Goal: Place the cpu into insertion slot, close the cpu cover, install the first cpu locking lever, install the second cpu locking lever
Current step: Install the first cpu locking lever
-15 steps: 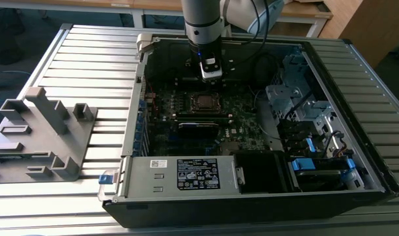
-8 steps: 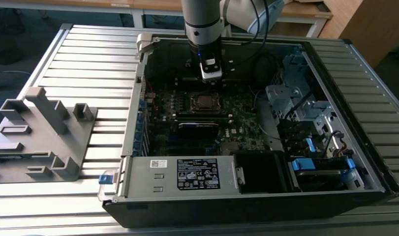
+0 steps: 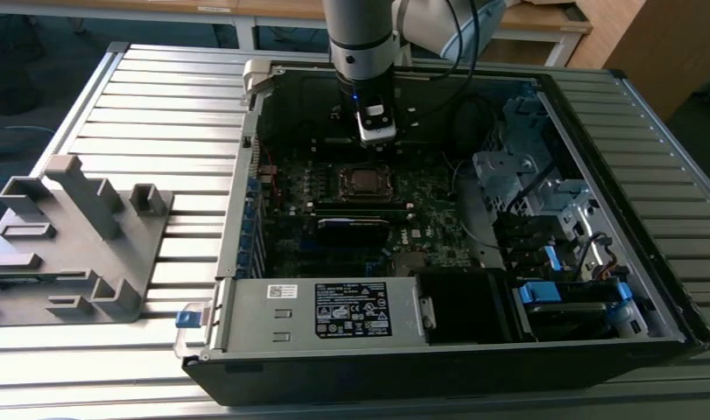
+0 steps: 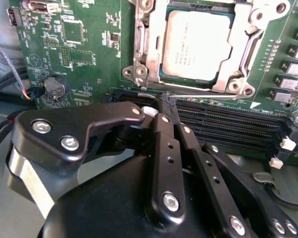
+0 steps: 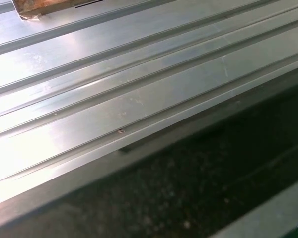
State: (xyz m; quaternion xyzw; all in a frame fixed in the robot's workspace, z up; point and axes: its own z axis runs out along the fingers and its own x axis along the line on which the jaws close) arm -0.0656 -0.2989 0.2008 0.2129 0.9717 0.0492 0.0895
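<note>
We see the cpu (image 4: 194, 45) already seated in the insertion slot (image 4: 165, 74), with the cpu cover (image 4: 241, 64) apparently lying flat around it (its silvery frame rings the chip). The gripper (image 4: 166, 101) hangs just beside the socket, over the black memory slots (image 4: 228, 130). Its 2 fingers (image 4: 163, 148) are pressed together, holding nothing that we can make out.

The cpu cover (image 4: 188, 47) is cut off at the second wrist view's edge; levers too unclear.
</note>
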